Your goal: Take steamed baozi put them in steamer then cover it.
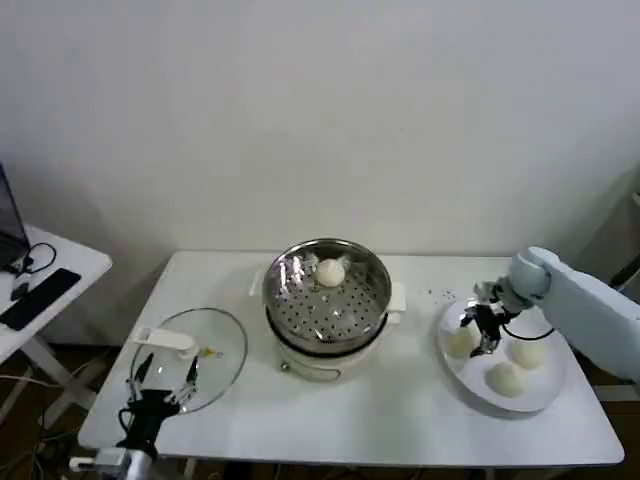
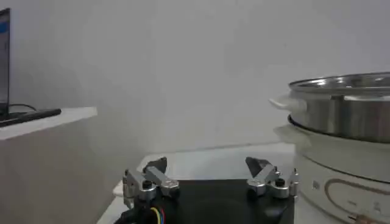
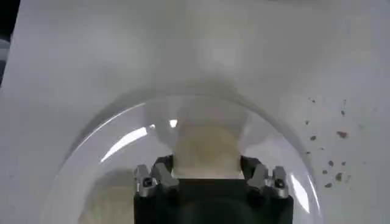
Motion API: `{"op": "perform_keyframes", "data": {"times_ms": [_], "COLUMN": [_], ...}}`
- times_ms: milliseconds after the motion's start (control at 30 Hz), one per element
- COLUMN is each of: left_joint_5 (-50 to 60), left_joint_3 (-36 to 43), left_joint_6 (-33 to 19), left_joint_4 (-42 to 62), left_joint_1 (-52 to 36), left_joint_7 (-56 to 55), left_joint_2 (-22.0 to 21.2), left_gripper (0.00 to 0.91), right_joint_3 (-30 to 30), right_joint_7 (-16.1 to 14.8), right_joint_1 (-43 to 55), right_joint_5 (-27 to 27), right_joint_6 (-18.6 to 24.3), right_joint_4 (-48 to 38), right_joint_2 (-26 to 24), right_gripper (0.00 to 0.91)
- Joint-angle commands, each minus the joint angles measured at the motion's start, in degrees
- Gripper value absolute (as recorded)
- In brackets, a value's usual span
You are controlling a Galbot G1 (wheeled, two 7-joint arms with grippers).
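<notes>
The steamer (image 1: pixel 325 300) stands mid-table, a shiny perforated basket on a white pot, with one steamed baozi (image 1: pixel 330 271) inside at the back. At the right, a white plate (image 1: pixel 500 402) carries three more baozi. My right gripper (image 1: pixel 482 330) is down at the leftmost one (image 1: pixel 459 343). In the right wrist view that baozi (image 3: pixel 204 146) sits between the fingers (image 3: pixel 161 171), touched on both sides, and the right gripper (image 3: pixel 206 167) is shut on it. The glass cover (image 1: pixel 205 350) with its white knob (image 1: pixel 163 339) lies on the table at the left. My left gripper (image 1: pixel 160 385) hangs open at its near rim; the left wrist view has it (image 2: pixel 207 165) empty beside the steamer (image 2: pixel 344 109).
A side table (image 1: pixel 45 275) with a keyboard and a laptop stands off to the left, also seen in the left wrist view (image 2: pixel 46 119). Dark crumbs (image 1: pixel 436 293) dot the table between steamer and plate. The table's front edge (image 1: pixel 380 462) runs just below the plate.
</notes>
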Motion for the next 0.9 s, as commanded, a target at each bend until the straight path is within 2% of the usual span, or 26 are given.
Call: {"op": "perform_keyframes", "data": {"times_ms": [33,167,233,400,467,600,667,900], "left_joint_5": [-0.1,0.2,0.5,0.5,0.5,0.9,0.9,0.5], "left_joint_3": [0.4,1.2,1.5,2.2,2.3,2.8,2.8,2.3], "left_joint_6": [0.1,0.2,0.2,0.0,0.0,0.0,-0.1,-0.3], "left_joint_4": [-0.5,-0.8,-0.8,-0.9,-1.0,-1.3,-1.3,-1.8], "left_joint_1": [0.0,0.1,0.2,0.3,0.2,0.1,0.2,1.1], "left_joint_7": [0.2,-0.2,-0.3,0.1,0.2,0.3,0.4,0.5], "left_joint_2": [0.1,0.5,0.6,0.7,0.7,0.6,0.6,1.0], "left_gripper": [0.907,0.907,0.907,0.907,0.907,0.907,0.907,0.907], "right_joint_3": [-13.3,-24.3,-29.2,-35.7,-36.4,-36.6,-36.6,-35.7], "right_joint_7": [0.3,0.5,0.4,1.3,1.5,2.7,2.8,3.6], "right_joint_1": [17.0,29.4,35.1,43.6,44.1,43.9,43.4,39.4], "right_joint_5": [16.4,28.3,31.9,41.8,42.7,46.3,46.5,47.9], "right_joint_6": [-4.6,-7.1,-7.6,-9.1,-9.4,-10.8,-11.0,-11.5], "right_joint_4": [1.9,2.8,3.0,3.3,3.4,3.6,3.2,-0.5], "right_joint_2": [-2.4,-1.3,0.2,6.3,7.6,14.2,15.8,27.4], "right_gripper": [0.776,0.776,0.776,0.776,0.776,0.776,0.776,0.776]}}
